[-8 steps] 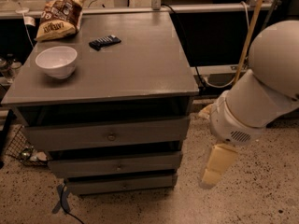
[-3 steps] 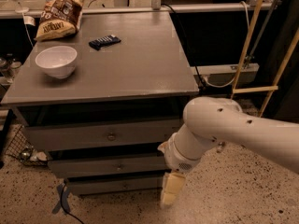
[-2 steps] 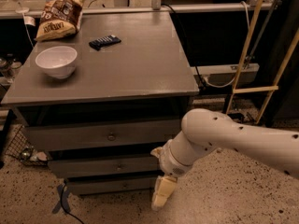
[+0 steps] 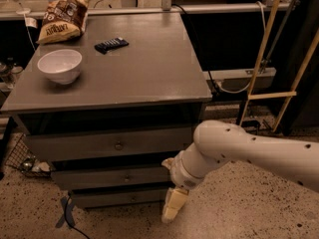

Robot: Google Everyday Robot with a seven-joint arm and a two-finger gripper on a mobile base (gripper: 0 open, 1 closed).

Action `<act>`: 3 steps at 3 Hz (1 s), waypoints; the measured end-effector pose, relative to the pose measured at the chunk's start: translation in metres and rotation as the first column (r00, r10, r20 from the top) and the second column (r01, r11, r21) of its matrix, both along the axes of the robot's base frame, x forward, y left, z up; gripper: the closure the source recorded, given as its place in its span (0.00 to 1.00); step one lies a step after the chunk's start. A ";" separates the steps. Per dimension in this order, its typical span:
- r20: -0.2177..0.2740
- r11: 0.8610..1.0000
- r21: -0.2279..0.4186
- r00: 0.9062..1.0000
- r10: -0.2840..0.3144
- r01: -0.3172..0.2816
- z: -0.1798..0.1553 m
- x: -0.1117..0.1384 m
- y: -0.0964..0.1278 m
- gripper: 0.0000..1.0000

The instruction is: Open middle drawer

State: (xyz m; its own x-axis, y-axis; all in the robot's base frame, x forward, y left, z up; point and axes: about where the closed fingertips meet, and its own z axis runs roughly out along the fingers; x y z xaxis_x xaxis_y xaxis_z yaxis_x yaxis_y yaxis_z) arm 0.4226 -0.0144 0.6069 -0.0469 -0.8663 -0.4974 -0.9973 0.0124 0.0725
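The grey cabinet (image 4: 124,78) has three drawer fronts, all pushed in. The top drawer (image 4: 75,146) has the tallest front and a larger round knob. The middle drawer (image 4: 99,177) lies below it, with a small round knob (image 4: 126,178) at its centre. The slim bottom drawer (image 4: 114,198) sits under that. My gripper (image 4: 172,207) points down in front of the cabinet's lower right corner, below and to the right of the middle drawer's knob and apart from it. My white arm (image 4: 239,151) comes in from the right and covers the drawers' right ends.
On the cabinet top are a white bowl (image 4: 60,65), a chip bag (image 4: 62,19) and a dark flat bar (image 4: 111,45). A wire basket (image 4: 22,158) stands on the floor at the left. Wooden poles (image 4: 264,49) lean at the right. A cable (image 4: 67,214) lies on the speckled floor.
My arm has swung from the right side of the cabinet leftward, and the gripper has come low in front of the drawers' right end. The drawers have not moved.
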 end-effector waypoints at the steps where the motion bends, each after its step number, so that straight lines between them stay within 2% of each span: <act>1: 0.016 1.000 -0.005 1.000 0.001 -0.001 -0.047 0.018 0.003 0.00; 2: 0.037 1.000 -0.026 0.999 -0.010 0.011 -0.082 0.032 0.006 0.00; 3: 0.079 0.999 -0.042 0.996 -0.030 0.033 -0.103 0.051 0.008 0.00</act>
